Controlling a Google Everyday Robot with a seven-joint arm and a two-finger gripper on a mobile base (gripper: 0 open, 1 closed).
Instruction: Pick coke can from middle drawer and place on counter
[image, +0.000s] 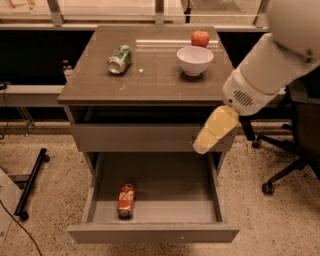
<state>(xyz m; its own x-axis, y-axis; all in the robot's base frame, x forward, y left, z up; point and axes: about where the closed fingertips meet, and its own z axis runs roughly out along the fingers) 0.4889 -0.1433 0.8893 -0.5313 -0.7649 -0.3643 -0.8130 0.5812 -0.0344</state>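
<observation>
The coke can (126, 200) lies on its side on the floor of the open middle drawer (150, 232), near its front left. The counter (150, 75) is the glossy grey-brown top of the cabinet above it. My gripper (206, 144), a cream-coloured piece at the end of the white arm (270, 65), hangs in front of the cabinet's right side. It is above the drawer's back right corner and well right of and above the can. It holds nothing that I can see.
On the counter lie a green-and-white soda can (120, 59) on its side at the left, a white bowl (194, 59) and a red apple (200, 38) at the back right. A closed shallow drawer front (135, 137) sits above the open one. An office chair (295, 150) stands at the right.
</observation>
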